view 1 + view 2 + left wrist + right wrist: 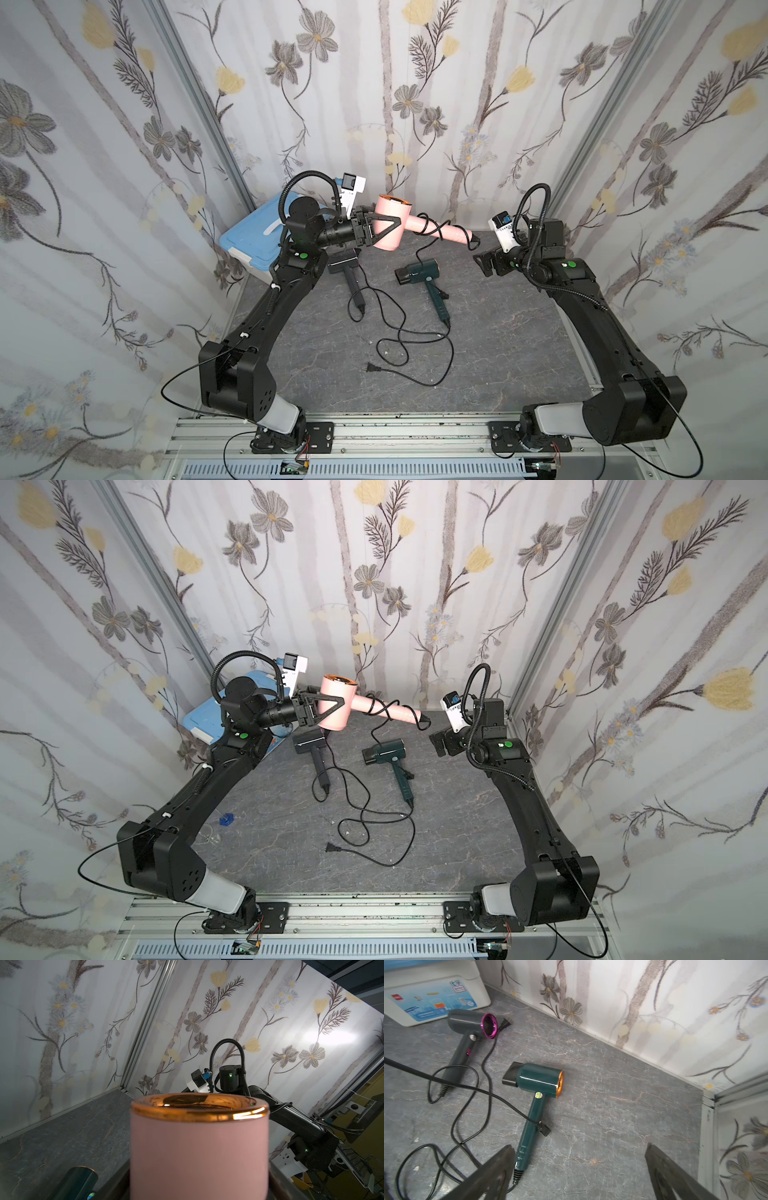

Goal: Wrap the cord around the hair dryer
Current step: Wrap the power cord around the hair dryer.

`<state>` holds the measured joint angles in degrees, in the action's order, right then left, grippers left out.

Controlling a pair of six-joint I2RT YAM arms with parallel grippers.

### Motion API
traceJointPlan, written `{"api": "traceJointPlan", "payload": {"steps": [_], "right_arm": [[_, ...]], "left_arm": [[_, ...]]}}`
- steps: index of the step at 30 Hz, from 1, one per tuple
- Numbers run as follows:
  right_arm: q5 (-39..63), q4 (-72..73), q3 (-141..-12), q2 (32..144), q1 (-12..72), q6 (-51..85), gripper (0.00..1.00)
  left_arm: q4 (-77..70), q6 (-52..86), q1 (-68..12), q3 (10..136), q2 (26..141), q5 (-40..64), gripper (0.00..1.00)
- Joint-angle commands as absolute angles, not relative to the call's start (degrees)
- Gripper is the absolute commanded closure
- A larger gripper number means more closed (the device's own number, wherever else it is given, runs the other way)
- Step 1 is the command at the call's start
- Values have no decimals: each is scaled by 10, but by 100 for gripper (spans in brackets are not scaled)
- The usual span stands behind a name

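Above the table (498, 332), pink hair dryer (390, 210), copper-rimmed, black cord (427, 219) coiled round handle

1. Pink hair dryer (391, 208): it has a short round barrel with a shiny copper rim and a long straight handle. It is lifted clear of the table near the back wall, rim upward, with the handle pointing right and slightly down.
2. Black cord (404, 1067): it leaves the handle's tip and loops loosely around the handle. It then hangs to the table, where its plug (544, 1129) rests.
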<state>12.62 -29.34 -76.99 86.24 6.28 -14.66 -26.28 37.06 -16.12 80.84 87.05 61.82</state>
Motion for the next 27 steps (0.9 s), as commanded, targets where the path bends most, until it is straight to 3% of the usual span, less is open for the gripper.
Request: {"api": "traceJointPlan", "payload": {"steps": [1, 6, 11, 22, 27], "right_arm": [[50, -297, -764, 842, 62, -168, 0], [158, -226, -714, 735, 72, -220, 0], [163, -206, -719, 688, 145, -282, 0], [91, -230, -817, 796, 264, -383, 1], [61, -219, -828, 825, 277, -395, 12]], "left_arm": [[-290, 359, -156, 808, 860, 608, 100], [-258, 338, -153, 810, 858, 608, 100], [-249, 336, -156, 814, 864, 614, 100], [-199, 305, -175, 822, 861, 636, 100], [-165, 285, -180, 829, 858, 646, 100]]}}
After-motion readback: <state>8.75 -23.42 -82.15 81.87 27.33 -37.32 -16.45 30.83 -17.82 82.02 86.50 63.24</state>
